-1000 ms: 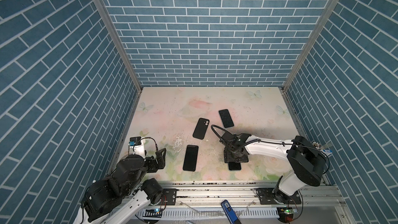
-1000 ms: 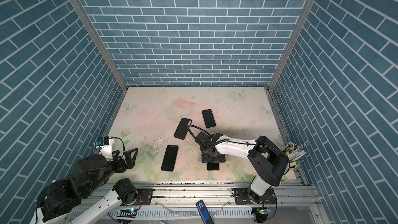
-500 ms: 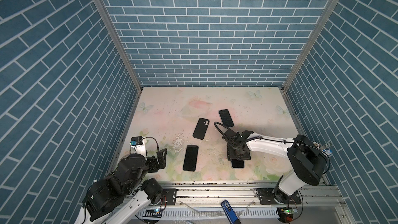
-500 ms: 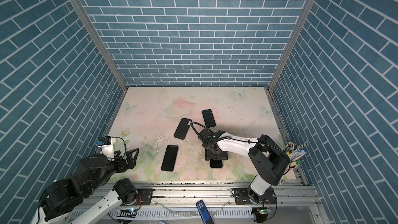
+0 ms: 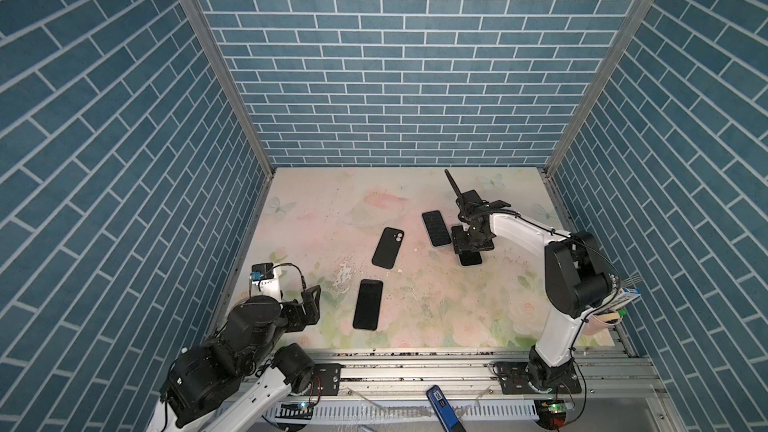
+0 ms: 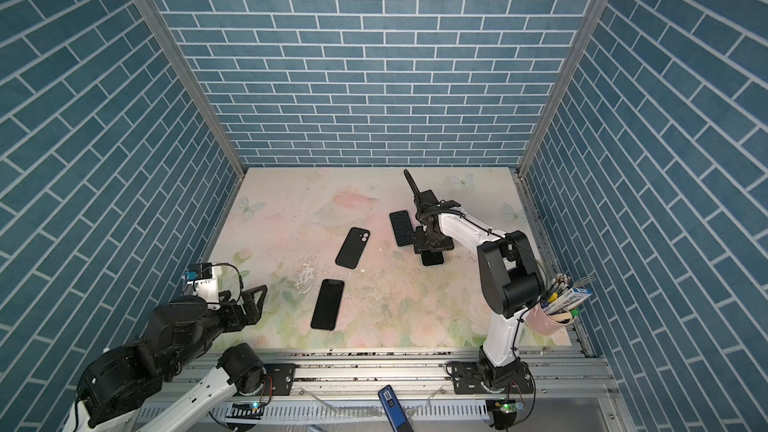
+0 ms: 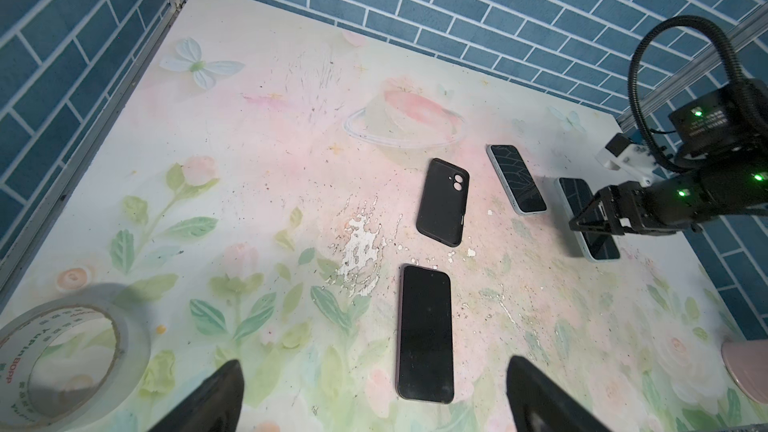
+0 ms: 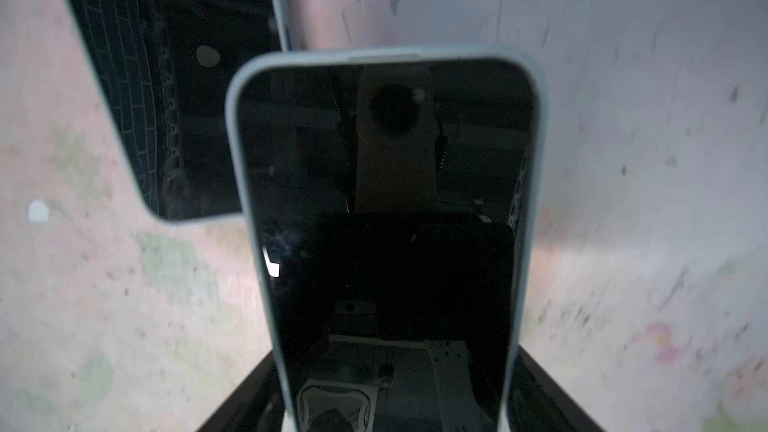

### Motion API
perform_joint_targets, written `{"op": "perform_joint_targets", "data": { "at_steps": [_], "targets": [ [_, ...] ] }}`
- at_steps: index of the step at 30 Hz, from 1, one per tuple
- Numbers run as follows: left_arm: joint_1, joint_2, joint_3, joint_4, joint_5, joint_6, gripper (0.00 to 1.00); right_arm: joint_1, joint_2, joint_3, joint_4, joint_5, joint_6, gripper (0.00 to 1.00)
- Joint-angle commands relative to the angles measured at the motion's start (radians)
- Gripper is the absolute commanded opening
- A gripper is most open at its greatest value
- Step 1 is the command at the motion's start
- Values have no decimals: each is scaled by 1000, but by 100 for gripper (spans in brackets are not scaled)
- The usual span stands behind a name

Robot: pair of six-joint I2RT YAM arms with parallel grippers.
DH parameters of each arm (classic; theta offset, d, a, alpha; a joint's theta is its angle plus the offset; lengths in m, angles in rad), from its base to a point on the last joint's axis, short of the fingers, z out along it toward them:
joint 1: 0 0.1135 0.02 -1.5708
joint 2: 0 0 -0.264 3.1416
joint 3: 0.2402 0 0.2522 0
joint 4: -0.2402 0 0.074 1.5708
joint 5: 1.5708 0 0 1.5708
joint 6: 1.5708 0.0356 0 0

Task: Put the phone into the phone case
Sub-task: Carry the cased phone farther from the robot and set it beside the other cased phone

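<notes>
Top views, both: phone (image 5: 471, 258) (image 6: 432, 258) lies front-to-back.

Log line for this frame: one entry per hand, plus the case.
right hand: closed across blue-edged phone | left hand: open, empty | black case: lying flat, untouched | step: phone not yet in case

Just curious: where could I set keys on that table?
Bare: floral tabletop's far left by the brick wall, and near right past the glossy black phone. Crowded: black matte case, blue-rimmed phone, its twin in the right end effector.
</notes>
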Motion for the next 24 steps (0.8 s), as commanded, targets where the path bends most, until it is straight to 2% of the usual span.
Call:
{"op": "perform_joint_targets", "data": {
  "at_steps": [1, 15, 24],
  "targets": [
    [12, -1, -9, 8, 4, 13, 100, -59, 97, 111, -44, -12, -122, 76],
    [39, 3, -14, 12, 13, 20, 99, -97, 286, 366, -93, -42, -176, 77],
    [40, -12, -16, 15, 14, 22, 100, -99, 289, 333, -92, -29, -124, 77]
  ]
}}
